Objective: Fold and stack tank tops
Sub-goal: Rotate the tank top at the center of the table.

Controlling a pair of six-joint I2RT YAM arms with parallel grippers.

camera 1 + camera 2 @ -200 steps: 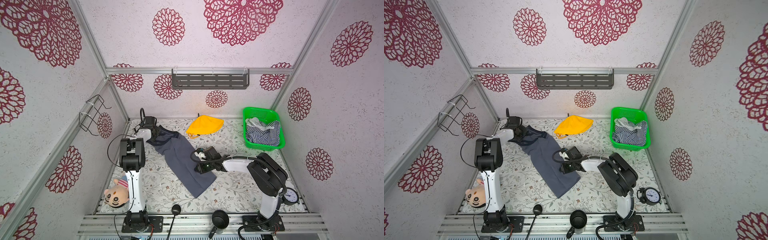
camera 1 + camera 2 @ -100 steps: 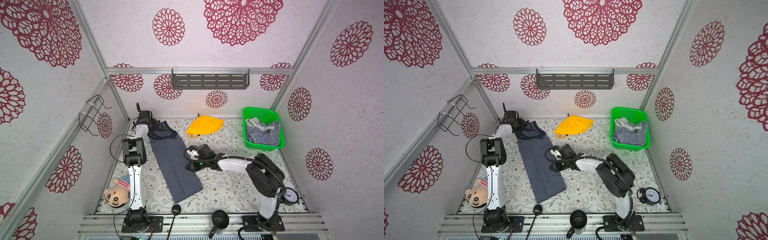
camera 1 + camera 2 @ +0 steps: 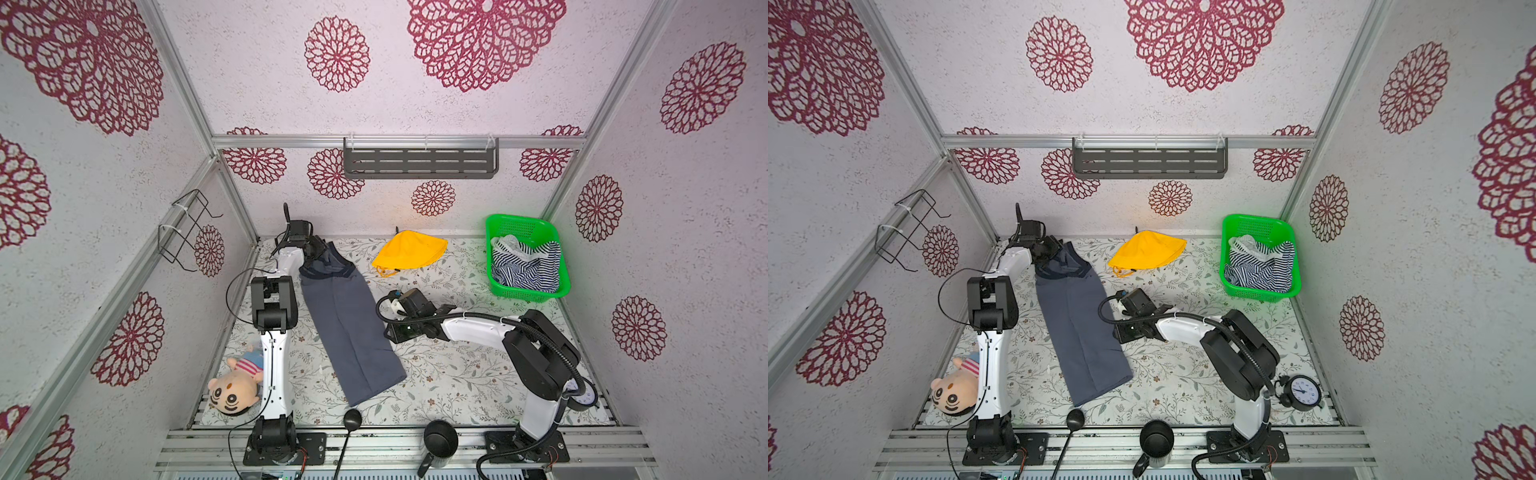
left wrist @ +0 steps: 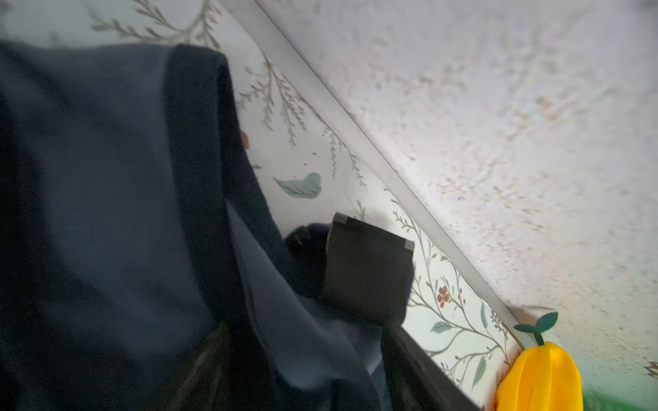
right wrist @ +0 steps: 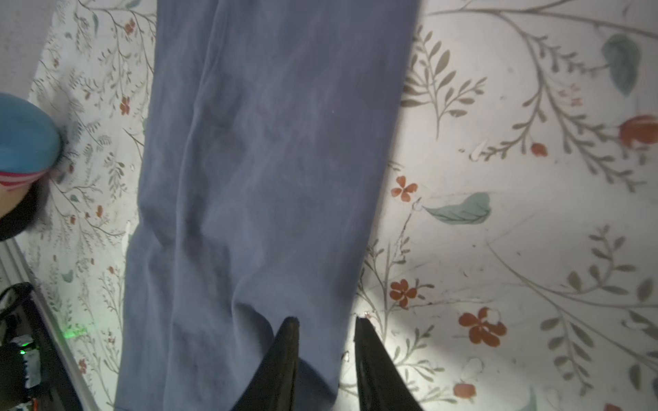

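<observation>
The grey-blue tank top [image 3: 349, 328] lies on the worktop [image 3: 457, 374] as a long narrow strip, seemingly folded lengthwise, while the striped tank top [image 3: 525, 270] waits in the green basket [image 3: 528, 296]. The left gripper [image 3: 319, 250] has its jaws apart around the strap end, and the right gripper [image 5: 325, 323] hovers at the strip's side edge, its jaws slightly apart and empty. The next move is likely a crosswise fold, needing firm pinches at one end.
</observation>
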